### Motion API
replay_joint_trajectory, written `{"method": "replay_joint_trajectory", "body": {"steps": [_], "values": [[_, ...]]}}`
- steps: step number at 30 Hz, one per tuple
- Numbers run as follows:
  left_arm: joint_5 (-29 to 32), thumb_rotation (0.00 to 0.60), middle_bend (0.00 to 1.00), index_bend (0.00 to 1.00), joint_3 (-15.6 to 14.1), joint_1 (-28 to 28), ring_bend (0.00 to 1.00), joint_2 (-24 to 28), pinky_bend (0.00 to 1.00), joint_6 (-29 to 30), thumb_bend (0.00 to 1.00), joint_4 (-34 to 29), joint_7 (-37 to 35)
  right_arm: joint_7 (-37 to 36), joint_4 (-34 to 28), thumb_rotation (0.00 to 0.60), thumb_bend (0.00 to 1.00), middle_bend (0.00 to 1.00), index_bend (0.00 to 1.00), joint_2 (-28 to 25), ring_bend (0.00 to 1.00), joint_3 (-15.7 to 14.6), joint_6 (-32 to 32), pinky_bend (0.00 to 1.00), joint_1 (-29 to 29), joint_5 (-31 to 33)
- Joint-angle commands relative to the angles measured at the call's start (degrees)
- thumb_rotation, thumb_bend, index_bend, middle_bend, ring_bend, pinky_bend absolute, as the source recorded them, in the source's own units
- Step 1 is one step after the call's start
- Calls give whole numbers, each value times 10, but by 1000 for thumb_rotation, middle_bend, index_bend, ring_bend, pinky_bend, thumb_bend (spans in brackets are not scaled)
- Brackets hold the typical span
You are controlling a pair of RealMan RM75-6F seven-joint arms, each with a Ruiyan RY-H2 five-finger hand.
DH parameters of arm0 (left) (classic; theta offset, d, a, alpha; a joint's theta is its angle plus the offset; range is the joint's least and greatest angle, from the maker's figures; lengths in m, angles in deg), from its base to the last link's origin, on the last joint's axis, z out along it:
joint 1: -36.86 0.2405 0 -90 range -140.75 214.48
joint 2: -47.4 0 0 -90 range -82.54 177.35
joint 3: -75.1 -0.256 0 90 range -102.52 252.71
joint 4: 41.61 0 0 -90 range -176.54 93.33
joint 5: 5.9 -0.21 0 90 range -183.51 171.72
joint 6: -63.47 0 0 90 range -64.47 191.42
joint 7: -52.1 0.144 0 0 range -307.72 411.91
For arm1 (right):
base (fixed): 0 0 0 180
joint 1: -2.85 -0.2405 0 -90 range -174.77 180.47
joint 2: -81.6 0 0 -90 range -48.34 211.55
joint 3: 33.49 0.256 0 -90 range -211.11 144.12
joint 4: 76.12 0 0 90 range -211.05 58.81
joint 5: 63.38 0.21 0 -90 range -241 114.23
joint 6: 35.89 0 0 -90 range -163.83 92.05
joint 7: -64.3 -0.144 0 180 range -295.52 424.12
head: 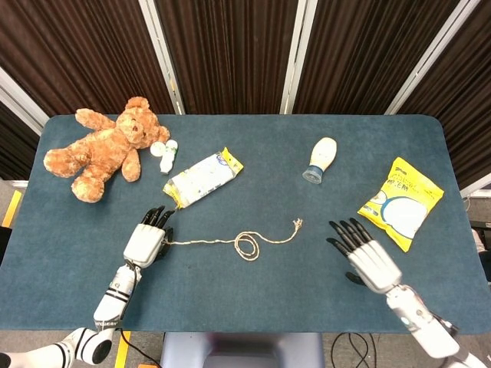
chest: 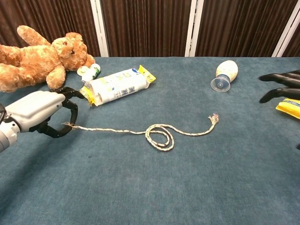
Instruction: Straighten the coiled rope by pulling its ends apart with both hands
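A thin pale rope (head: 230, 242) (chest: 136, 131) lies on the blue table with a small loop (head: 246, 245) (chest: 160, 137) near its middle and a frayed free end (head: 296, 223) (chest: 213, 118) to the right. My left hand (head: 146, 242) (chest: 38, 112) pinches the rope's left end just above the cloth. My right hand (head: 362, 256) (chest: 281, 85) hovers with fingers spread, right of the free end and apart from it, holding nothing.
A teddy bear (head: 100, 149) and a small white bottle (head: 168, 156) lie at the back left. A white snack pack (head: 202, 177) sits just beyond my left hand. A white squeeze bottle (head: 321, 159) and a yellow bag (head: 402, 200) lie to the right.
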State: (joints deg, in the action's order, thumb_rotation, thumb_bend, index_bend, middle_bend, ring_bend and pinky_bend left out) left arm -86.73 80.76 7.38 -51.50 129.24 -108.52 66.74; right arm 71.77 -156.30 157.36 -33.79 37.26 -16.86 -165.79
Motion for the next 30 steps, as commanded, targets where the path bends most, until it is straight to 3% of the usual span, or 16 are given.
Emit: {"method": "replay_joint_trajectory", "body": {"steps": [1,9,13,16,30], "values": [[-2,600,118,635,-1,4,0,8,131,8,463,-8,2,53,-20,600,283,0,411,34,0,40,-67,0,-56,28],[4,600,119,635,0,8,0,28,133,12,463,-23,10,137,9,600,308,0,468,95,0,80,-154,0,-117,94],[5,600,118,635,0,8,0,30,133,11,462,-25,9,148,18,600,308,0,479,105,0,87,-166,0,-125,110],[4,600,119,635,-2,9,0,33,133,13,464,-22,9,168,56,600,309,0,483,129,0,101,-194,0,-144,146],[2,600,119,638,-5,7,0,30,134,10,464,-5,3,199,161,600,323,0,528,196,0,100,-225,0,-191,195]]}}
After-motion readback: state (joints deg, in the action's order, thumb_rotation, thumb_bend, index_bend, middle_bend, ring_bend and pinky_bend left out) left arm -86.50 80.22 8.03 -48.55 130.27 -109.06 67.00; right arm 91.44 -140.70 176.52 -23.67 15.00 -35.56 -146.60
